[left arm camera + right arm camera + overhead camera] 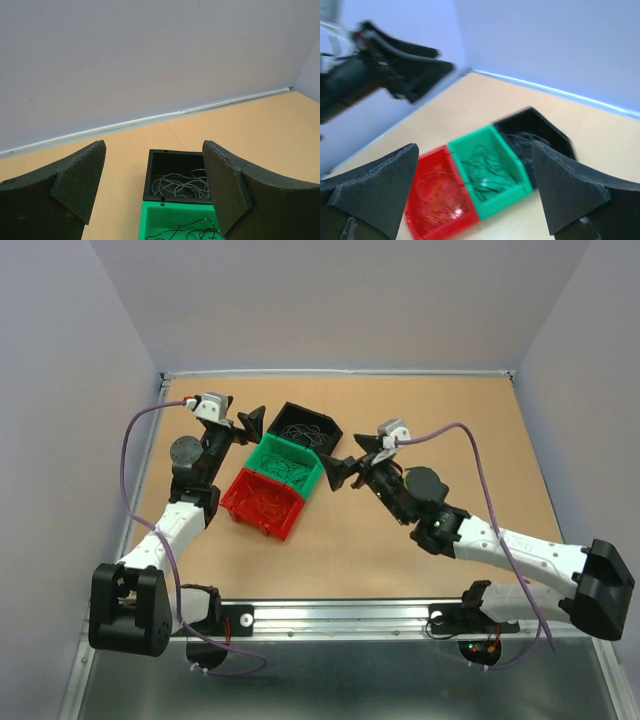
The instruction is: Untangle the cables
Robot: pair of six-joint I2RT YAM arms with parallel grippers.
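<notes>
The cables lie sorted in three bins set in a row. Thin red-orange wires (432,192) lie in the red bin (232,498). Dark wires (487,170) lie in the green bin (310,483). Pale grey wires (182,185) lie in the black bin (335,430). My left gripper (250,426) is open and empty, raised just left of the black bin; its own view (154,150) looks down on the black and green bins. My right gripper (352,460) is open and empty, just right of the green bin; its own view (474,147) shows all three bins, blurred.
The tan table (450,440) is walled by lilac panels at the back and sides. A metal rail (330,615) runs along the near edge by the arm bases. Purple cables (125,455) loop along both arms.
</notes>
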